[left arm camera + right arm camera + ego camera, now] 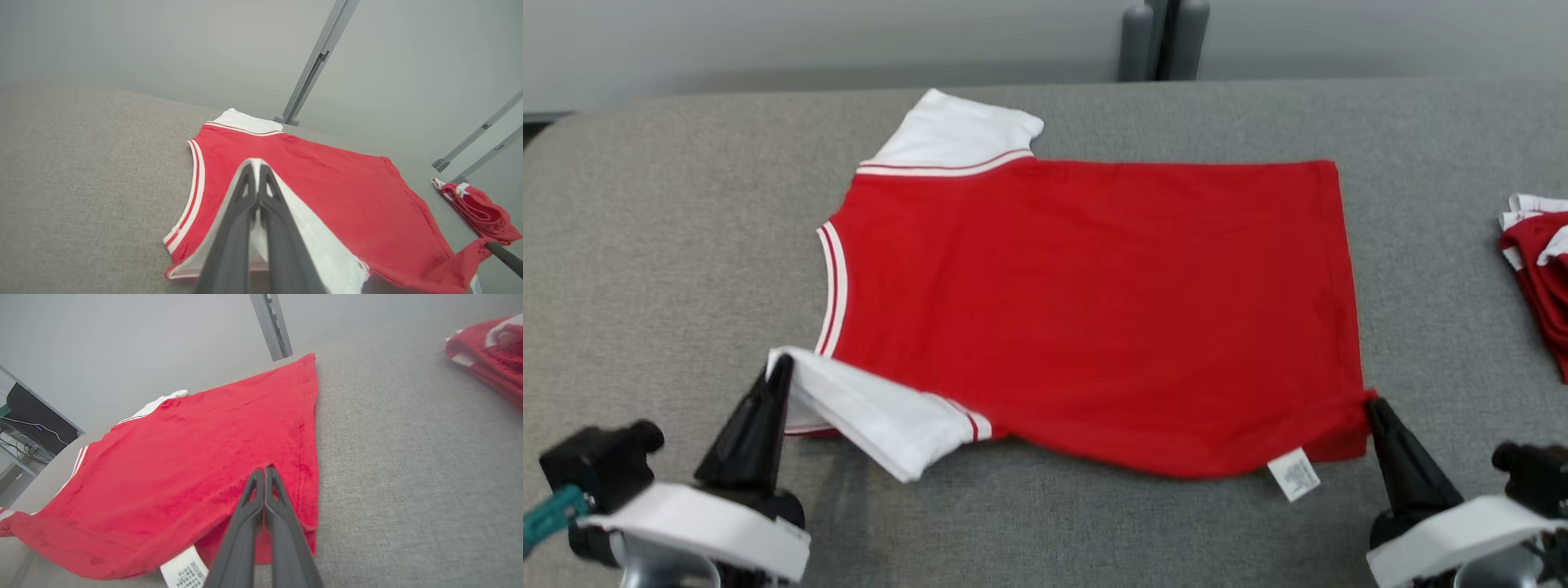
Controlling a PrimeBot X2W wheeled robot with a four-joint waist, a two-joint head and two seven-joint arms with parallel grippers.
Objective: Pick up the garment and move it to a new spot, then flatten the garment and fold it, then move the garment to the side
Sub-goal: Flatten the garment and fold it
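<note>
1. Grey table (645,245): near, left and right edges cut off.
2. Garment (1094,310): red, spread mid-table, collar at 9 o'clock.
3. Red-and-white pile (1539,269): 3 o'clock, partly out of frame.
4. Left gripper (783,363): 7 o'clock, jaws clamped on near sleeve (882,420); pinch point hidden by cloth.
5. Right gripper (1372,404): 4 o'clock, jaws clamped on hem corner (1347,429).
6. Label (1294,474): print unreadable.

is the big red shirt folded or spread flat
Mostly spread: the red shirt's far part lies flat on the table, its near white sleeve held up by the left tool and its hem corner by the right.
</note>
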